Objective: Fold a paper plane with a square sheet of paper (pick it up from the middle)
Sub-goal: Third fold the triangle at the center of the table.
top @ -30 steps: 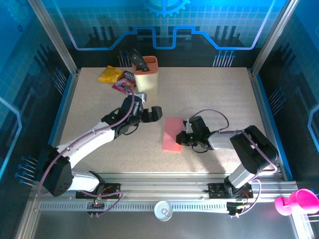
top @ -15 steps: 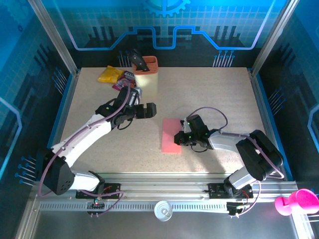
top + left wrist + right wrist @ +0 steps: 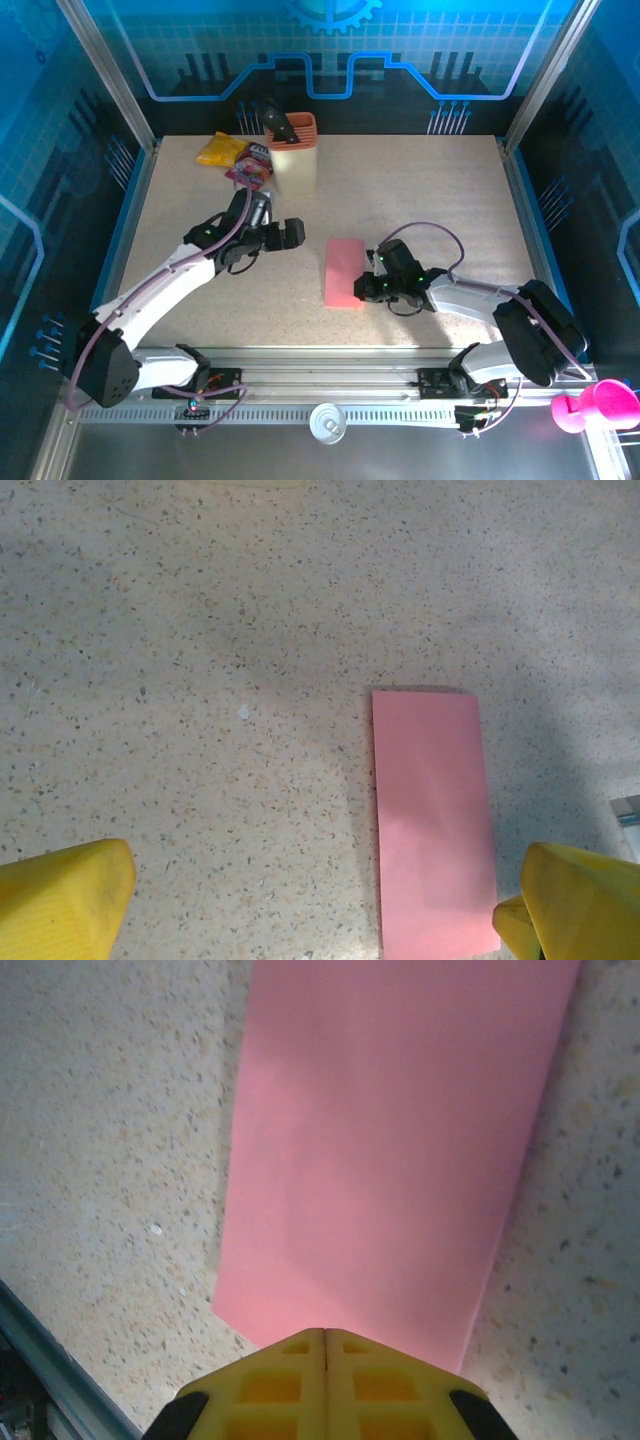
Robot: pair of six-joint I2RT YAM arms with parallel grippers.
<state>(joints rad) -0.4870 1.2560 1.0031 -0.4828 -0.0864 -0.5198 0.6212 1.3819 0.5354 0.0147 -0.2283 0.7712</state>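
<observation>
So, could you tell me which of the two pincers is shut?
The right pincer: its yellow fingers meet at the folded pink paper's edge, while the left pincer is wide open.

Matt paper (image 3: 432,820), smooth speckled tabletop (image 3: 200,630)

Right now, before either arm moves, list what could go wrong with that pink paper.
1. The pink-red sheet of paper, folded to a narrow rectangle, lies flat on the speckled table; fingers may fail to get under an edge and crumple it.
2. The right gripper is shut with its tips at the sheet's edge; a sideways move could drag it and skew the crease.
3. The left gripper hangs open, apart from the sheet, so nothing pins it.
</observation>
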